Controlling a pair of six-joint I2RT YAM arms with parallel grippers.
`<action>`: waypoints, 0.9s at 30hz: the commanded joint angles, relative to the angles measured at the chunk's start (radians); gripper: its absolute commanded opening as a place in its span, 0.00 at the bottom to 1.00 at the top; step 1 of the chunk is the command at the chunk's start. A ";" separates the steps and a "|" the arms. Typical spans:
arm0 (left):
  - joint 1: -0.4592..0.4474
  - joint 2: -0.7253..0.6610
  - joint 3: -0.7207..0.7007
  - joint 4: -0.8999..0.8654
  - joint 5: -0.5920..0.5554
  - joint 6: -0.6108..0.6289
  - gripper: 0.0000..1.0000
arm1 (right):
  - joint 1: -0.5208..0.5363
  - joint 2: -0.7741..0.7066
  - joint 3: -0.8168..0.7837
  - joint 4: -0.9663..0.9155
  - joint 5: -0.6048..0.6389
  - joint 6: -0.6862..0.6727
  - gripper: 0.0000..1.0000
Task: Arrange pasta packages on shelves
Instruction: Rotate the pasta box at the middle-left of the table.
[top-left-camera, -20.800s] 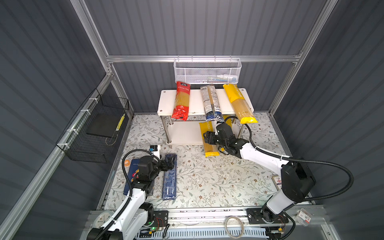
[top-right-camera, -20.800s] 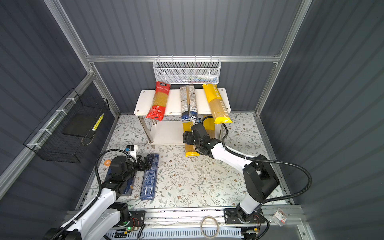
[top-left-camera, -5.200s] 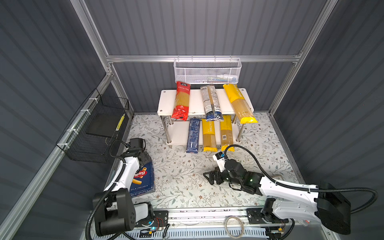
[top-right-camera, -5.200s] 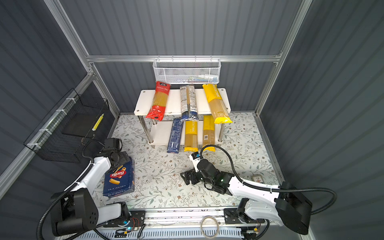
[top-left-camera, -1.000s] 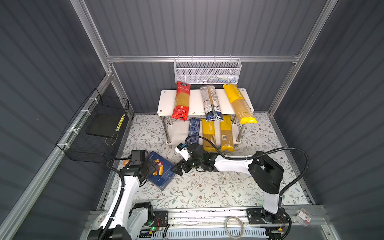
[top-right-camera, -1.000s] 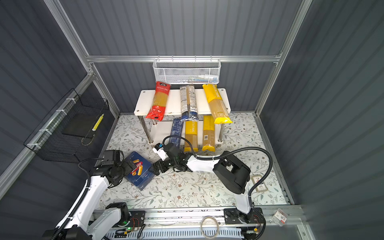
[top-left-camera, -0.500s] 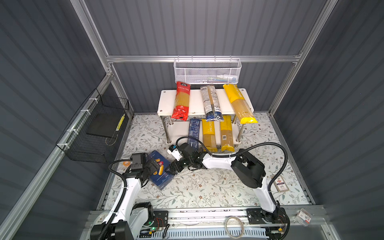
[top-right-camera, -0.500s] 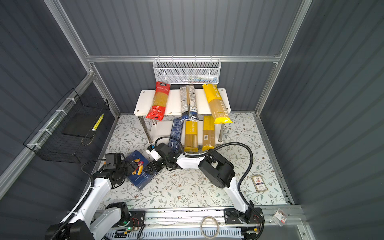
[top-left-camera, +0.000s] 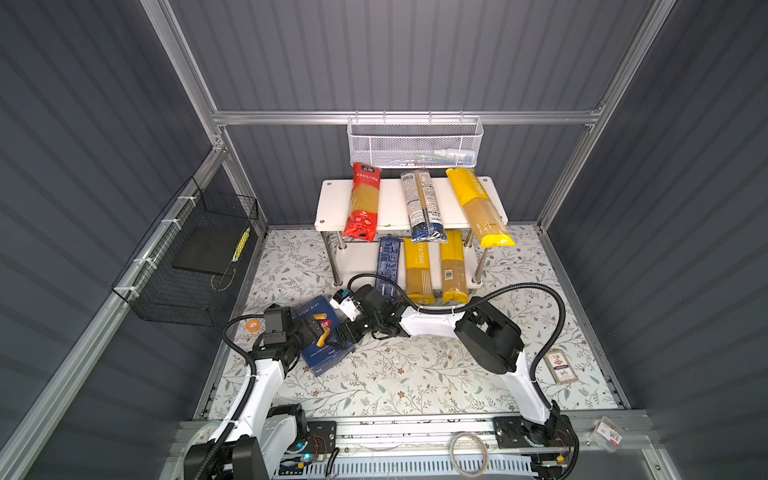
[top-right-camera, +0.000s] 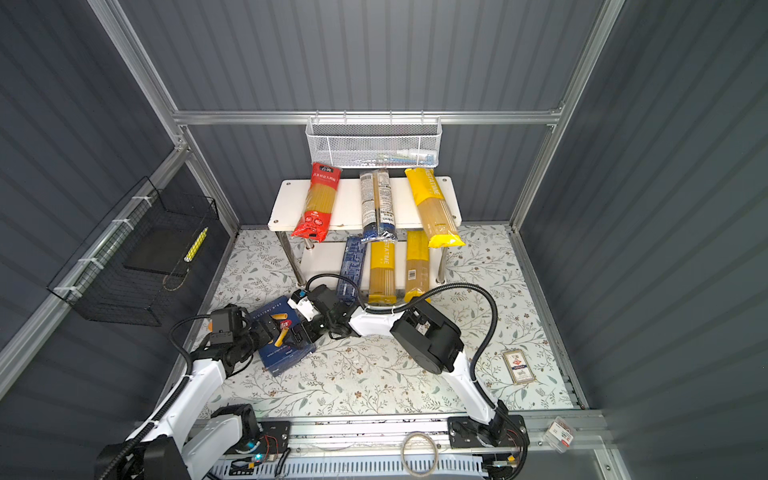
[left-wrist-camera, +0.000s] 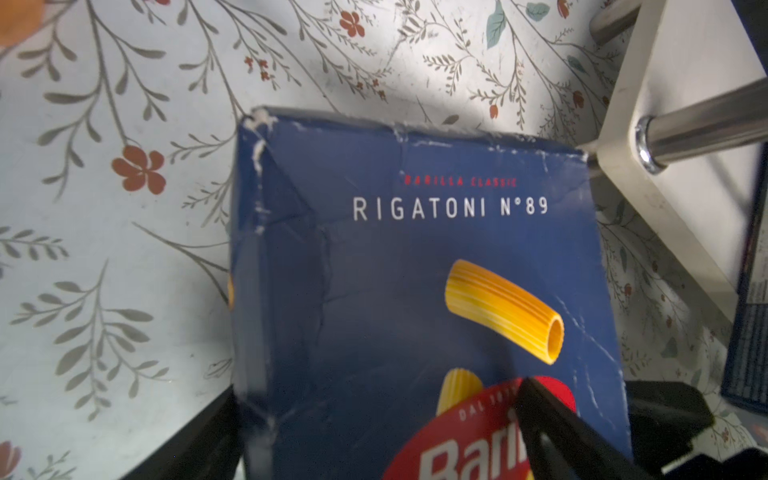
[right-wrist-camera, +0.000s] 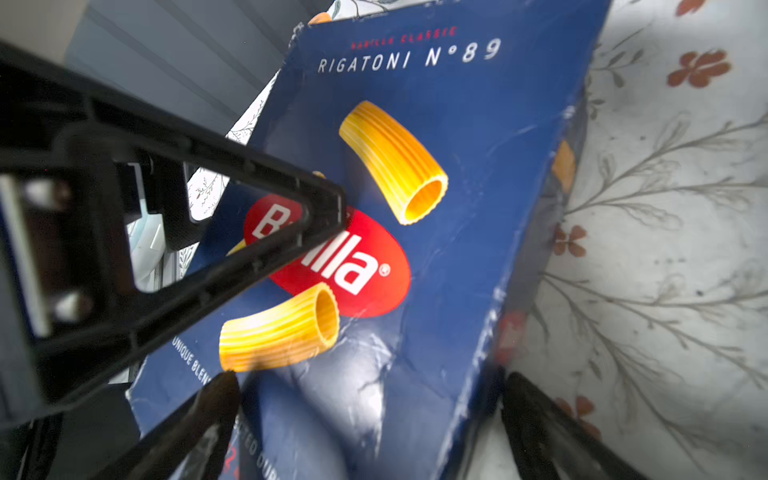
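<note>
The blue Barilla box (top-left-camera: 318, 358) lies on the floral mat in front of the shelves (top-left-camera: 390, 203), toward their left. My left gripper (top-left-camera: 309, 328) is open at its left end, one finger (right-wrist-camera: 249, 208) over the printed face and one beside the edge. My right gripper (top-left-camera: 345, 332) is open at the box's right end, one finger above the face and one past the side. The wrist views show the box (left-wrist-camera: 415, 270) in the left gripper (left-wrist-camera: 374, 395) and the box (right-wrist-camera: 457, 249) in the right gripper (right-wrist-camera: 368, 380). Red (top-left-camera: 361, 203), clear/dark-blue (top-left-camera: 420, 205) and yellow (top-left-camera: 478, 208) packs lie on the top board. A narrow dark-blue box (top-left-camera: 388, 266) and two yellow bags (top-left-camera: 417, 266) (top-left-camera: 453, 266) lie below.
A white mesh basket (top-left-camera: 415, 141) hangs on the back wall and a black wire basket (top-left-camera: 195, 262) on the left wall. An orange tape roll (top-left-camera: 254, 325) lies by the left arm, a small card pack (top-left-camera: 561, 365) at the right. A chrome shelf leg (left-wrist-camera: 706, 124) stands close to the box.
Over the last second my right gripper has reached further left, from beside the Barilla box to over its right end. The box and my left gripper have barely shifted.
</note>
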 joint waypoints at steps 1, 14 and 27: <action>-0.006 -0.049 -0.026 0.041 0.142 0.024 0.99 | 0.025 -0.012 -0.005 0.017 -0.021 0.005 0.99; -0.006 -0.175 -0.075 0.108 0.372 0.064 0.99 | 0.070 -0.134 -0.132 0.080 0.040 0.022 0.95; -0.011 -0.235 -0.056 0.202 0.506 -0.059 0.99 | 0.102 -0.270 -0.227 0.121 0.157 0.019 0.95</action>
